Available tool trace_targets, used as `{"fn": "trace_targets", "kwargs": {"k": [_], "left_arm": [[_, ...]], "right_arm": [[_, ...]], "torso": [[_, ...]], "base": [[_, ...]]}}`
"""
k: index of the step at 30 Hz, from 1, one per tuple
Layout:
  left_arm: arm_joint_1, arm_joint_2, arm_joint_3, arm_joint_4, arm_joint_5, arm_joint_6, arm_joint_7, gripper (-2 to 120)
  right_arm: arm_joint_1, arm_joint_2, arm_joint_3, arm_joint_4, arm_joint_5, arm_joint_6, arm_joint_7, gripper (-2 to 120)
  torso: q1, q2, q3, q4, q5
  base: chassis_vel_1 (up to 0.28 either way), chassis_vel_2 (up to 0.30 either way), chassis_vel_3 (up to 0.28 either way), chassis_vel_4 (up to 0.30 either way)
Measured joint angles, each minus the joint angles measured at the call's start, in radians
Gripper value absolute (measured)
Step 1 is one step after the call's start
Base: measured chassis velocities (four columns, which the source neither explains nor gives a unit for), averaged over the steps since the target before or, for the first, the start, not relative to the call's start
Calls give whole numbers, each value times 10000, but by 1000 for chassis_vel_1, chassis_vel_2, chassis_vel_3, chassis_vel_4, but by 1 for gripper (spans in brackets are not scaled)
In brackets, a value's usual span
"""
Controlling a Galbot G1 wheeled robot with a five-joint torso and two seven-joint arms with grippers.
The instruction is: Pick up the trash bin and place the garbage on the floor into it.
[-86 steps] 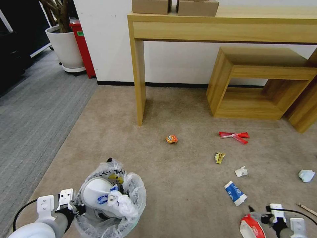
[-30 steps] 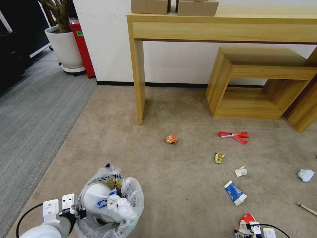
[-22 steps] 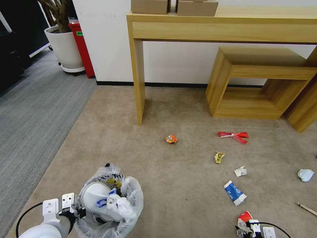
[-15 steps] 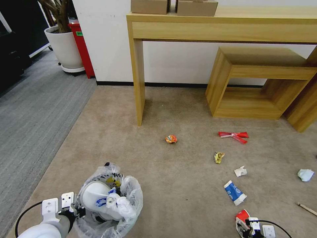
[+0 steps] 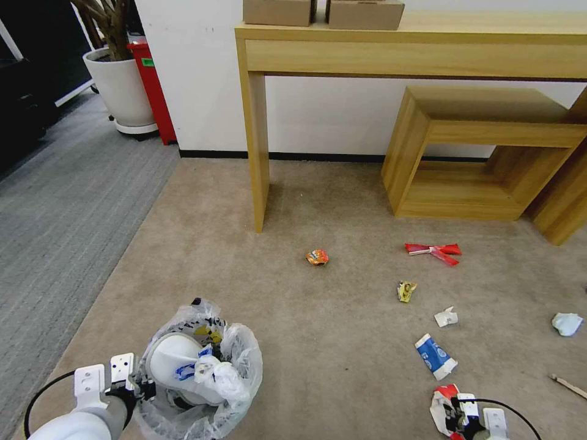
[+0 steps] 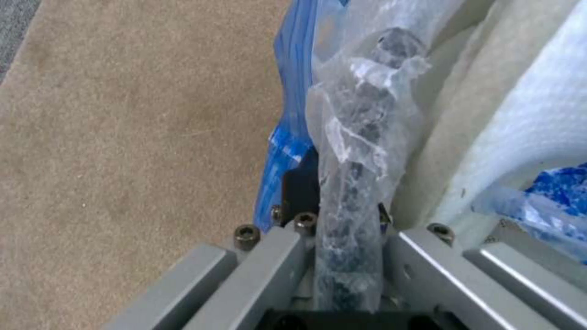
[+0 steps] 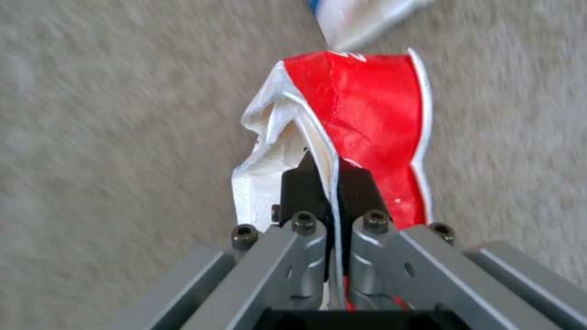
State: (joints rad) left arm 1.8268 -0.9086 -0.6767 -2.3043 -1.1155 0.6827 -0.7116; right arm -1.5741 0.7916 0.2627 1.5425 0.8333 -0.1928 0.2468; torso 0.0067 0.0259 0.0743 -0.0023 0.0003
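Note:
The trash bin (image 5: 199,373) hangs at the lower left, its crinkly bag holding a white slipper (image 5: 170,362) and other litter. My left gripper (image 5: 143,389) is shut on the bin's bag-wrapped rim (image 6: 351,183). At the bottom right my right gripper (image 5: 454,417) is shut on a red-and-white wrapper (image 7: 361,119), held just above the floor (image 5: 306,330). More garbage lies on the carpet: a blue-white carton (image 5: 435,356), white paper (image 5: 446,317), a yellow scrap (image 5: 406,290), red wrappers (image 5: 435,250), an orange packet (image 5: 317,257), a pale wad (image 5: 567,323) and a wooden stick (image 5: 568,385).
A tall wooden console table (image 5: 257,122) and a low wooden shelf (image 5: 483,153) stand against the wall ahead. A potted plant (image 5: 119,85) and a red box (image 5: 153,85) sit at the far left beside grey striped carpet (image 5: 55,208).
My right gripper has come down and shut on the red wrapper at the picture's bottom edge. The bin and left gripper have shifted slightly lower.

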Motion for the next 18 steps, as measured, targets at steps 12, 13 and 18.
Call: {"fn": "trace_targets", "kwargs": {"k": [12, 13, 18], "left_arm": [[275, 268, -306, -339, -657, 59, -385, 0], [301, 300, -348, -383, -727, 60, -418, 0], [393, 373, -505, -547, -949, 61, -511, 0]], "right_arm": [[204, -759, 1855, 2188, -295, 2325, -2751, 0], [373, -854, 1915, 2246, -328, 2850, -3403, 0], [1348, -1075, 1477, 2426, 139, 4721, -6531, 0]], "torso": [[0, 0, 0, 1, -5], [0, 0, 0, 2, -6], [0, 0, 1, 0, -1]], "base": [[0, 0, 0, 0], [0, 0, 0, 0], [0, 0, 0, 0]]}}
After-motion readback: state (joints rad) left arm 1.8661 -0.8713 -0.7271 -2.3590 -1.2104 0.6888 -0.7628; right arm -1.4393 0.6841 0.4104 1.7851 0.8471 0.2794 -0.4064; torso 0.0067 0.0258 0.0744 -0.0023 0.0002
